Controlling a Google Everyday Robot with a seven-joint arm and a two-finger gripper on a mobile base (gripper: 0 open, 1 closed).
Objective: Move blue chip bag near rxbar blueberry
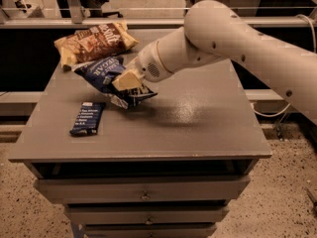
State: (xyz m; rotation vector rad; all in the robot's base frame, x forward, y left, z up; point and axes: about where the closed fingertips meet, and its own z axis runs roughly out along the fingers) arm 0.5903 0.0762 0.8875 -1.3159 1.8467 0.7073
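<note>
The blue chip bag (106,78) is navy with white lettering and a black-and-white patch at its lower right end. It hangs tilted just above the grey table (198,128), left of the middle. My gripper (126,81) is starting to open on the bag's right part, coming in from the right on the white arm. The rxbar blueberry (87,118), a small flat dark blue wrapper with white text, lies flat on the table near the front left, a short way below and left of the bag.
A larger tan-and-brown chip bag (94,41) lies at the table's back left corner, just behind the held bag. Drawers (143,190) sit under the tabletop. A rail and a dark gap run behind the table.
</note>
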